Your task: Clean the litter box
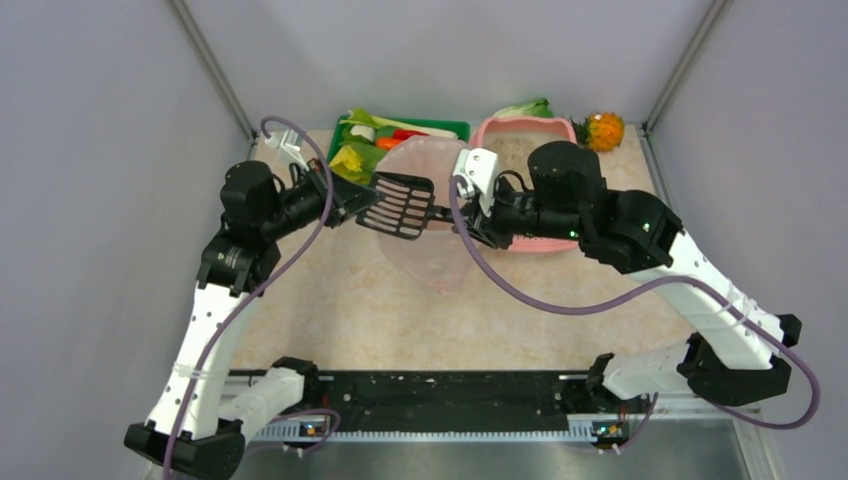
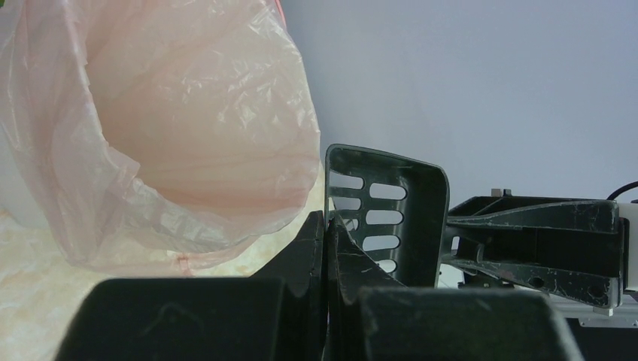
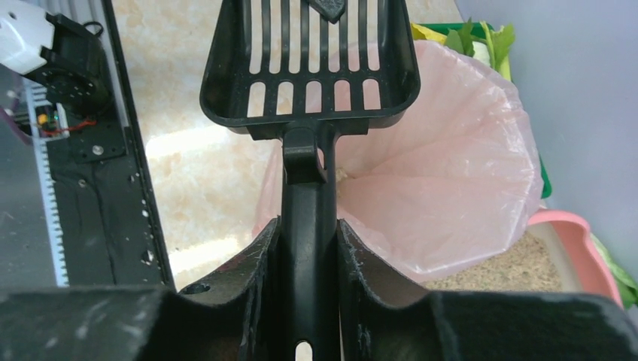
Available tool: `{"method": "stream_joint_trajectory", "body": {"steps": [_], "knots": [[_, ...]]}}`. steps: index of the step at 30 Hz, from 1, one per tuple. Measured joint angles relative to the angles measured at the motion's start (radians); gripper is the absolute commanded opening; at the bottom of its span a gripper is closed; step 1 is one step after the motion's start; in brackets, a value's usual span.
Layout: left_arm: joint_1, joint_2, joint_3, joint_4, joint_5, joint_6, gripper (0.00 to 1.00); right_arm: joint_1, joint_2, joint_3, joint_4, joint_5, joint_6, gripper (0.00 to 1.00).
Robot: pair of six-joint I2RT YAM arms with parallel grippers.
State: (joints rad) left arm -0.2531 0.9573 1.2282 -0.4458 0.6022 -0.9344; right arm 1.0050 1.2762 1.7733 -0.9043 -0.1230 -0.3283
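The pink litter box with beige litter sits at the back right, partly hidden by my right arm. A black slotted scoop hangs tilted over the mouth of the pink bag-lined bin; nothing shows in it. My right gripper is shut on the scoop's handle. From the left, my left gripper is shut, and the scoop's front rim runs into the seam between its fingertips. The bin's bag opens just beyond.
A green tray of vegetables stands at the back, left of the litter box. A leafy green and an orange spiky fruit lie by the back wall. A black rail runs along the near edge.
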Motion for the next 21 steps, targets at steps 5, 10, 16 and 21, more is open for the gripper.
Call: {"method": "stream_joint_trajectory", "body": {"steps": [5,10,16,21], "knots": [[0.003,0.000,-0.001,0.001,0.007,-0.002,0.01,0.000,0.000,0.000,0.000,-0.010,0.000,0.00],[0.002,0.001,0.004,-0.012,0.004,0.026,0.59,0.001,0.003,0.002,0.009,-0.024,0.016,0.00],[-0.009,0.019,0.175,-0.185,-0.124,0.186,0.81,-0.016,0.037,0.050,0.001,0.027,0.065,0.00],[-0.009,-0.018,0.276,-0.250,-0.304,0.315,0.86,-0.133,0.045,0.115,-0.040,0.104,0.140,0.00]]}}
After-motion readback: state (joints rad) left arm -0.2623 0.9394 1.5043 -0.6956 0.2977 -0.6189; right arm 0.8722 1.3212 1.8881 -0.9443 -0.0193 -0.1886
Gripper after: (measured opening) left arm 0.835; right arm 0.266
